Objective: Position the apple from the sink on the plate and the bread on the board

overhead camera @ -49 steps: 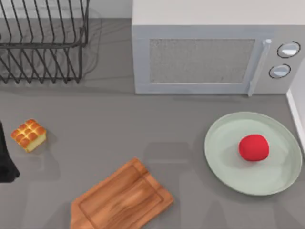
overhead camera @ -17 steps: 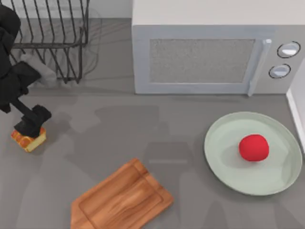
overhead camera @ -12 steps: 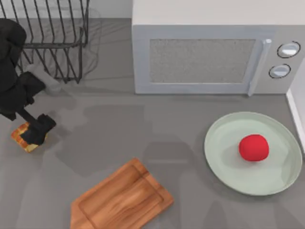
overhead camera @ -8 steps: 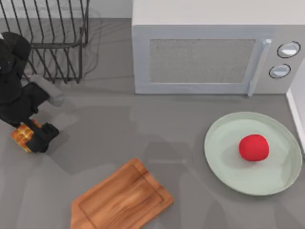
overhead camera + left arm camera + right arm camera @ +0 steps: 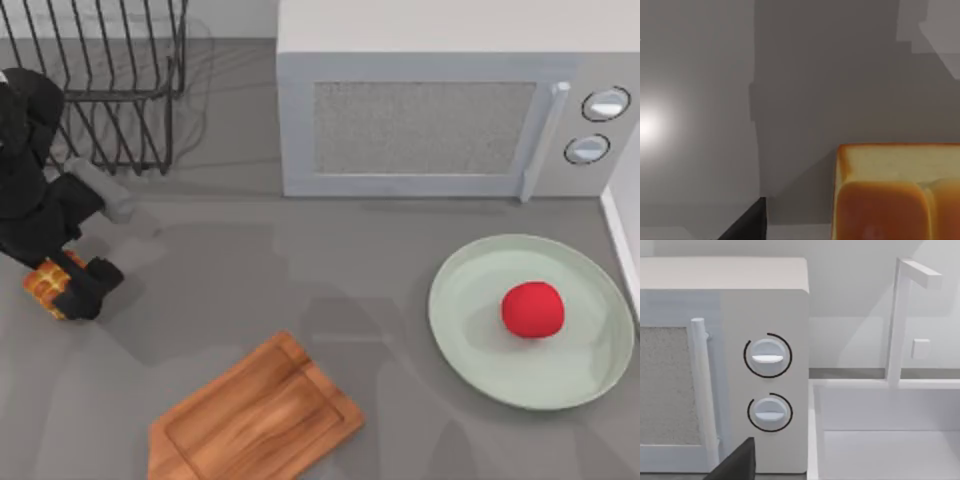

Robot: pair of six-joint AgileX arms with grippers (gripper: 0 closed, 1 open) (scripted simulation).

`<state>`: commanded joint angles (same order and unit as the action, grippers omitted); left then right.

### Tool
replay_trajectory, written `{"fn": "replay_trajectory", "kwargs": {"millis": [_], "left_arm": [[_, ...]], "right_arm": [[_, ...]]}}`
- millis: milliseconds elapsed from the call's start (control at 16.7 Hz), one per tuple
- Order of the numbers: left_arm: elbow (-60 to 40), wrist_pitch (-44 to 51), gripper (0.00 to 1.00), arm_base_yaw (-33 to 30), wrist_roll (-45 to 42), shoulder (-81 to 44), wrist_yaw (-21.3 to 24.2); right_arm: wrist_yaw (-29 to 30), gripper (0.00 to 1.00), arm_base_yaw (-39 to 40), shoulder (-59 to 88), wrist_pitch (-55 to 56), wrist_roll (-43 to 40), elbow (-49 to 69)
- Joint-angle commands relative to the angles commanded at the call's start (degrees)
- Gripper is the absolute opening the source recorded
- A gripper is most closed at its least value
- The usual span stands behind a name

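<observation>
The golden-brown bread [image 5: 42, 284] lies at the table's left, partly under my left gripper [image 5: 70, 285]. That gripper is open and lowered around the loaf. The left wrist view shows the bread [image 5: 895, 195] close up, with one black fingertip [image 5: 747, 227] standing a gap away from its pale side. The red apple [image 5: 532, 309] rests on the pale green plate [image 5: 470, 370] at the right. The reddish-brown board [image 5: 255, 420] lies at the front, between bread and plate, with nothing on it. One fingertip [image 5: 735, 462] of my right gripper shows off to the side before the microwave.
A grey microwave [image 5: 440, 110] stands at the back centre and right. A black wire dish rack [image 5: 100, 90] stands at the back left, just behind my left arm. The sink's white edge [image 5: 622, 220] runs along the right side.
My left arm has come in from the left edge and lowered its open gripper over the bread. In the last half second it has barely shifted. Apple, plate and board stay put.
</observation>
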<state>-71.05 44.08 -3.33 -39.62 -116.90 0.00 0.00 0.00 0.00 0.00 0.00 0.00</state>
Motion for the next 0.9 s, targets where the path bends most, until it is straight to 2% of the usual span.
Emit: {"fn": "replay_trajectory", "kwargs": {"millis": [540, 900], "left_arm": [[0.0, 0.0, 0.02, 0.0, 0.0, 0.0, 0.0], [0.0, 0.0, 0.00, 0.0, 0.0, 0.0, 0.0]], "right_arm": [[0.0, 1.00, 0.0, 0.0, 0.0, 0.0, 0.0], [0.0, 1.00, 0.0, 0.0, 0.0, 0.0, 0.0]]}}
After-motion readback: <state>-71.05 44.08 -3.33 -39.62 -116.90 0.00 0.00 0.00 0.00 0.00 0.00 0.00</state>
